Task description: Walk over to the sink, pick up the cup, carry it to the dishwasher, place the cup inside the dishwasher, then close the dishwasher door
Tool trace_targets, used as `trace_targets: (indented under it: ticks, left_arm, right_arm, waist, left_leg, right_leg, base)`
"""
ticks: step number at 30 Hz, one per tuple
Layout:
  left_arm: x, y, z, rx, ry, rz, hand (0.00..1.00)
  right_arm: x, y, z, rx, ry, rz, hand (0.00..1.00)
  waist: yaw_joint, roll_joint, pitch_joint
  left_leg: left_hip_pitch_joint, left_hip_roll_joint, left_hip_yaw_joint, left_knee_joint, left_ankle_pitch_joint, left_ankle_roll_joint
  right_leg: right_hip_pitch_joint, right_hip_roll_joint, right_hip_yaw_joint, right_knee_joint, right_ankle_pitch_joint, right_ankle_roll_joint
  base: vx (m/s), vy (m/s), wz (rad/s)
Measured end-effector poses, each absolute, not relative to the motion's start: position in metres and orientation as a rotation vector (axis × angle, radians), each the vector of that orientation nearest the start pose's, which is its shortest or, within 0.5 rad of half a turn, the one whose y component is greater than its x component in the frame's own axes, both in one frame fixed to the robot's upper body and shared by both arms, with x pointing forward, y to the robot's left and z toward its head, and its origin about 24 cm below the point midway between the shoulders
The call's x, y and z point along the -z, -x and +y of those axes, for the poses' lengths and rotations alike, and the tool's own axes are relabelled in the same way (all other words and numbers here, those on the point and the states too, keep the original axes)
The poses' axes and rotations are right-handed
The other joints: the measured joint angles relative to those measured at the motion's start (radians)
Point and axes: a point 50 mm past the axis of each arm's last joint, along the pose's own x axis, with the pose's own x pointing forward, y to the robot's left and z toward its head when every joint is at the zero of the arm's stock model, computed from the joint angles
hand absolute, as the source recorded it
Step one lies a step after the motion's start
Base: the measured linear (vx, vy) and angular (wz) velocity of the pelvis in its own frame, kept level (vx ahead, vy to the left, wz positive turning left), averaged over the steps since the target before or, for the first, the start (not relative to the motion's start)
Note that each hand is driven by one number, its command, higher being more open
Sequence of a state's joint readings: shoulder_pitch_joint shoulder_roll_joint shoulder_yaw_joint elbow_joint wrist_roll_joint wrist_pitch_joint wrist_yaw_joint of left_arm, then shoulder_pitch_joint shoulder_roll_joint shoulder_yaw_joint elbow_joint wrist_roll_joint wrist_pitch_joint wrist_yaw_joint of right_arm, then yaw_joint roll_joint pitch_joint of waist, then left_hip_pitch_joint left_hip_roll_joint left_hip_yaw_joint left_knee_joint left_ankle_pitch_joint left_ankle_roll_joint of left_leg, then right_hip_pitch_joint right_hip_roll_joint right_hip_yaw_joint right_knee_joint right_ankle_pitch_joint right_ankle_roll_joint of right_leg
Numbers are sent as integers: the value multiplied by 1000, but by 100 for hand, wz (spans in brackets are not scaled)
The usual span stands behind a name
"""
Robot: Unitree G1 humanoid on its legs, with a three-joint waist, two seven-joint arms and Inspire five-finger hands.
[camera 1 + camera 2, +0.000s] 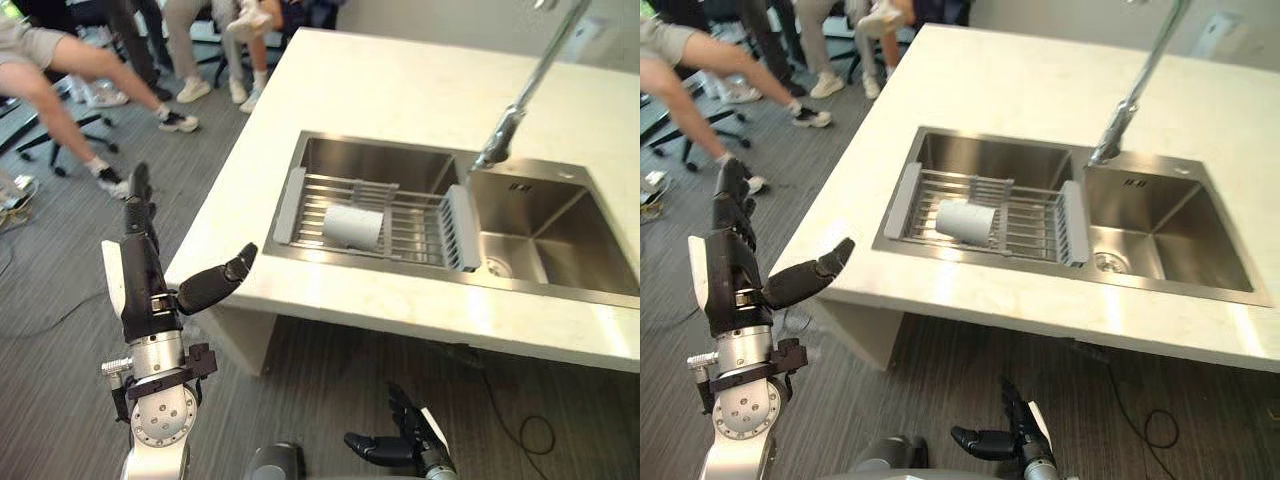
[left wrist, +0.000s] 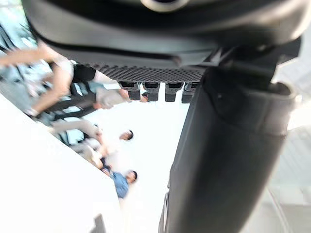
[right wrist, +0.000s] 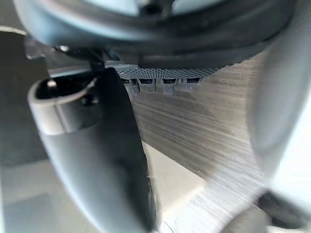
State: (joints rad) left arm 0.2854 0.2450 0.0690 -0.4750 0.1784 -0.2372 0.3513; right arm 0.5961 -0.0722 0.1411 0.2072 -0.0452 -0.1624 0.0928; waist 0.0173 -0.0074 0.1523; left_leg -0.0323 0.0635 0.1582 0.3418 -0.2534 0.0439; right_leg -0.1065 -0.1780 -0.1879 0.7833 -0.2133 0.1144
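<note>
A pale cup lies on its side on a wire rack that spans the left basin of a steel sink, which is set into a cream worktop. The cup rests left of the rack's middle, touching neither grey end piece. A tall tap leans over the divide between the two basins, its head just above the rack's right end.

The left robot hand is raised beside the worktop's near left corner, well apart from the cup. It is spread wide and empty, its fingers straight and pointing away from the robot, and its thumb juts toward the worktop's edge. The right robot hand hangs low over the grey floor, below the worktop's front edge. Its fingers are loose and slightly bent, with nothing in them.

Beyond the worktop's far left corner, several people sit with legs stretched out over the floor — the wheeled bases of their chairs show beneath them.
</note>
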Motion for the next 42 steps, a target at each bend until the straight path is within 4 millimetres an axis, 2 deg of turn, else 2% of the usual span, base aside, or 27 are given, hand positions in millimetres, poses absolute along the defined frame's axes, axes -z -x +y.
trace_targets:
  ticks: [1,2,5,6,7,9,12,13,15,16,17,19,21,22,23,24,27,31,34,42]
  left_arm:
    - [-127,-184,206,-351,-391,-513,100]
    - [-127,-185,206,-352,-399,-516,100]
    - [-126,-188,208,-345,-410,-509,100]
    - [-125,-189,208,-342,-415,-506,100]
    - [-122,-192,206,-338,-407,-494,100]
    - [-118,-195,205,-321,-415,-478,100]
    - [-114,-204,202,-299,-413,-466,100]
    - [-111,-211,198,-276,-406,-457,100]
    - [-108,-217,192,-239,-383,-438,100]
    - [-107,-217,187,-217,-366,-434,100]
    - [-106,-217,183,-196,-355,-435,100]
    - [-108,-218,177,-156,-350,-448,100]
    - [-110,-220,176,-144,-353,-458,100]
    - [-111,-220,176,-143,-353,-459,100]
    - [-111,-221,176,-143,-363,-460,100]
    - [-111,-223,178,-136,-380,-460,100]
    - [-114,-227,179,-116,-415,-471,100]
    - [-111,-226,172,-24,-500,-465,100]
    - [-109,-225,169,18,-541,-464,100]
    - [-108,-225,169,55,-564,-452,100]
  right_arm:
    - [85,-76,-152,-107,41,619,100]
    - [84,-76,-152,-107,41,613,100]
    - [83,-77,-153,-118,57,604,100]
    - [85,-76,-152,-120,58,611,100]
    - [85,-78,-156,-109,70,605,100]
    - [86,-81,-158,-102,77,603,100]
    - [91,-85,-158,-100,78,615,100]
    - [93,-87,-158,-100,78,617,100]
    - [95,-92,-161,-94,84,620,100]
    - [101,-97,-164,-100,98,643,100]
    - [104,-100,-165,-94,85,667,100]
    - [106,-107,-171,-49,82,664,100]
    - [106,-112,-176,-18,102,659,100]
    - [106,-112,-176,-16,104,660,100]
    - [108,-109,-178,-10,109,672,100]
    - [111,-105,-173,-1,89,689,100]
    - [112,-101,-164,-27,66,697,100]
    - [113,-99,-159,-51,60,705,100]
    - [114,-97,-159,-44,46,715,100]
    - [117,-90,-169,-31,59,739,100]
  waist:
    - [-5,1,0]
    - [-7,1,1]
    - [-8,1,0]
    - [-9,-12,-6]
    - [-11,4,-5]
    - [-11,34,-3]
    - [-7,45,0]
    - [-7,44,7]
    - [-4,50,30]
    - [-3,54,33]
    - [3,56,32]
    - [20,56,33]
    - [28,56,34]
    - [28,57,34]
    - [33,58,34]
    - [30,39,30]
    - [26,31,30]
    - [29,30,21]
    - [24,30,7]
    - [16,26,-7]
  left_leg:
    - [27,12,2,-22,2,-4]
    - [35,18,3,-30,2,-6]
    - [50,29,3,-47,4,-18]
    - [46,10,-9,-47,2,-25]
    - [46,10,-39,-48,-8,-42]
    - [47,30,-76,-60,-7,-46]
    - [37,59,-120,-40,-8,-48]
    - [8,64,-140,26,-8,-49]
    - [-51,78,-155,198,-1,-59]
    - [-99,84,-161,299,-3,-87]
    - [-121,77,-180,308,-24,-93]
    - [-162,45,-209,250,-61,-87]
    - [-215,-3,-265,108,-47,-94]
    - [-217,-6,-271,81,-33,-96]
    - [-192,-16,-272,19,108,-93]
    - [-173,-39,-267,2,118,-86]
    - [-165,-70,-267,-10,117,-86]
    - [-88,-63,-256,-84,118,-84]
    - [-84,-50,-256,-110,122,-87]
    - [-76,-41,-286,-184,183,-101]
  right_leg:
    - [-31,6,-23,-3,-20,-25]
    - [-45,10,-33,-21,-25,-32]
    - [-81,57,-48,-255,-19,-48]
    - [-76,73,-27,-396,89,-73]
    - [-66,88,-33,-427,91,-94]
    - [-42,113,-42,-481,98,-107]
    - [-13,154,-57,-532,91,-136]
    - [6,160,-68,-547,82,-150]
    - [60,171,-78,-585,88,-155]
    - [90,177,-78,-615,86,-167]
    - [102,177,-76,-627,85,-169]
    - [108,169,-63,-631,84,-169]
    - [110,146,-49,-620,74,-139]
    - [110,145,-48,-614,68,-129]
    - [112,140,-28,-583,39,-98]
    - [116,120,-2,-589,31,-97]
    - [160,99,30,-662,45,-79]
    - [205,102,52,-693,52,-78]
    - [203,110,54,-705,54,-81]
    - [188,127,42,-713,64,-97]
  base:
    - [171,-16,-1]
    - [160,-41,-6]
    - [163,-111,3]
    - [178,-157,11]
    - [219,-179,13]
    - [151,-114,2]
    - [108,-136,4]
    - [108,-128,22]
    - [122,-95,16]
    - [130,-42,2]
    - [154,0,-5]
    - [155,47,-18]
    - [200,131,-19]
    - [235,179,-19]
    - [245,156,-7]
    - [272,177,8]
    - [183,89,12]
    - [112,-25,-9]
    - [47,-67,-7]
    - [-23,-45,5]
